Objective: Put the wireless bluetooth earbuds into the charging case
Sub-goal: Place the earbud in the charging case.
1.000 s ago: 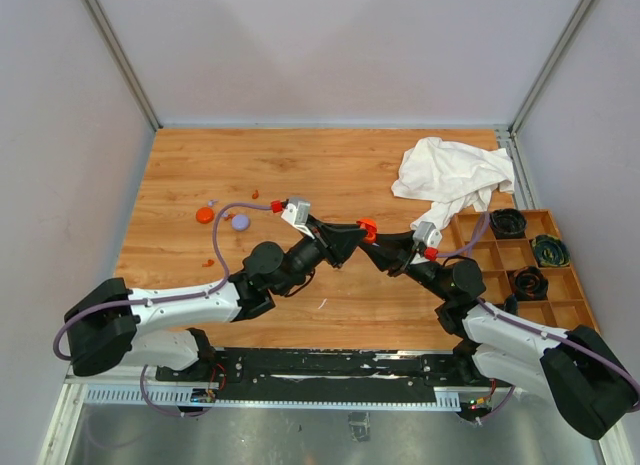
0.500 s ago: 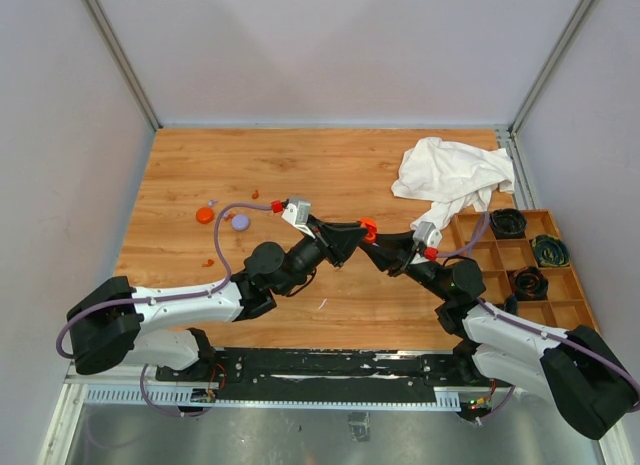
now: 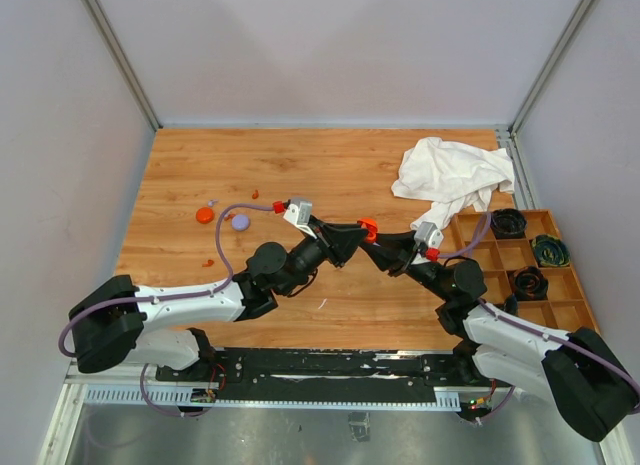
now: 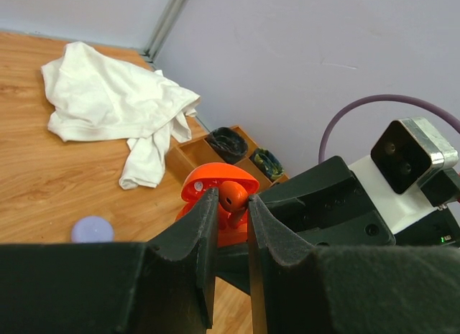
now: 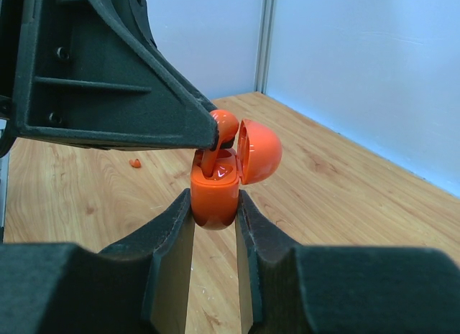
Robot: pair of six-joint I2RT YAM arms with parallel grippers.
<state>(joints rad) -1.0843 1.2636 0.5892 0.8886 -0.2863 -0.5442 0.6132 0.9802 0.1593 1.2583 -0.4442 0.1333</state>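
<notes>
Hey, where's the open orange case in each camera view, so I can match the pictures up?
Top external: case near the picture's middle, between the left fingers and right fingers.
Left wrist: case at centre, behind the left fingers, which pinch an earbud.
Right wrist: case at centre, gripped by the right fingers, lid open.
Shared landmark: the left fingers, right at the case in every view.
</notes>
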